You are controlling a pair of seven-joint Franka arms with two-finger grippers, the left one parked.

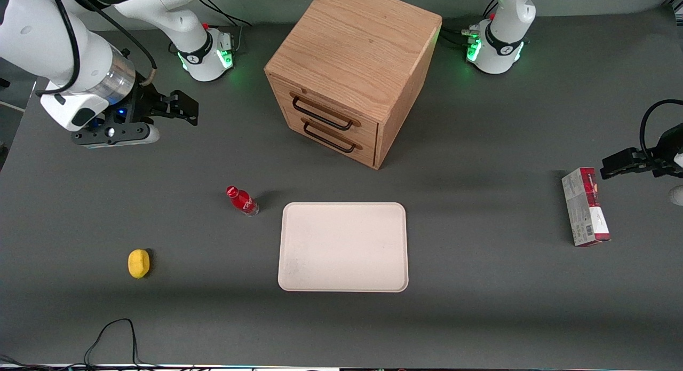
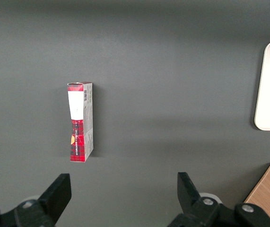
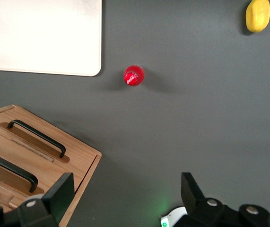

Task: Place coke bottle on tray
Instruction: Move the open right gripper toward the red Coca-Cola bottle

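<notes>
The coke bottle [image 1: 241, 200], small and red with a red cap, stands upright on the grey table beside the tray's edge toward the working arm's end; in the right wrist view I see it from above [image 3: 134, 75]. The cream-white tray [image 1: 343, 246] lies flat and bare in front of the wooden drawer cabinet; a corner of it shows in the right wrist view [image 3: 45, 38]. My right gripper [image 1: 181, 108] hovers high above the table, farther from the front camera than the bottle, well apart from it. It is open and empty [image 3: 125, 194].
A wooden two-drawer cabinet [image 1: 352, 72] stands farther from the front camera than the tray. A yellow lemon [image 1: 139, 263] lies nearer the front camera than the bottle. A red-and-grey carton [image 1: 585, 206] lies toward the parked arm's end. A black cable [image 1: 112, 333] loops at the table's front edge.
</notes>
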